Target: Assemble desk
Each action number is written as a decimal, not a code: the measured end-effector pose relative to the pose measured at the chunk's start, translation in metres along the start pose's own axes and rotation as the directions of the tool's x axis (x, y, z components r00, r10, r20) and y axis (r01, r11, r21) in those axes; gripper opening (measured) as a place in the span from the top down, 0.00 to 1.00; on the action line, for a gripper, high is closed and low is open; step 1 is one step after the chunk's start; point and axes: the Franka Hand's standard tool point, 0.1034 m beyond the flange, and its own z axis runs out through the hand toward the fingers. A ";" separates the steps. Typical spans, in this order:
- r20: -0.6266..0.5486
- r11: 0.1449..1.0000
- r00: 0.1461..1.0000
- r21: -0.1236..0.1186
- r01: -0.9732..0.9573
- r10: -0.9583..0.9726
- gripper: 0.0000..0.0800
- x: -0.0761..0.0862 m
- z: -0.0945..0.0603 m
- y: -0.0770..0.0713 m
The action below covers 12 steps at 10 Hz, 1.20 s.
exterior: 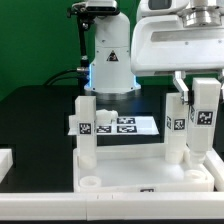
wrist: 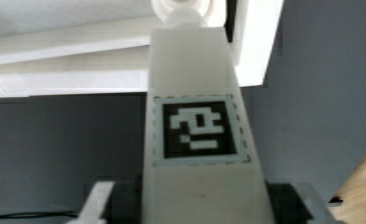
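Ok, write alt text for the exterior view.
The gripper grips an upright desk leg at the front of the white panel, on the exterior view's right. A second leg stands beside it, a third leg at that view's left; the marker board lies behind.

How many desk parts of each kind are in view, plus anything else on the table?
Desk panel: 1
Legs: 4 (leg at the exterior view's left, middle leg, held leg, leg lying on the marker board)
Marker board: 1
Total: 6
Cut-off white piece at the edge: uncounted.
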 end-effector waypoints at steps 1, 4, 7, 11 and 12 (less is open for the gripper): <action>-0.010 1.000 1.000 -0.005 0.006 -0.006 0.64 -0.002 0.005 0.000; 0.000 1.000 1.000 -0.010 0.011 -0.011 0.64 -0.008 0.012 -0.001; 0.010 1.000 1.000 -0.011 0.016 -0.016 0.64 -0.014 0.017 -0.002; 0.020 1.000 1.000 -0.020 0.021 -0.021 0.64 -0.020 0.025 0.000; 0.021 1.000 1.000 -0.021 0.023 -0.023 0.64 -0.022 0.027 -0.001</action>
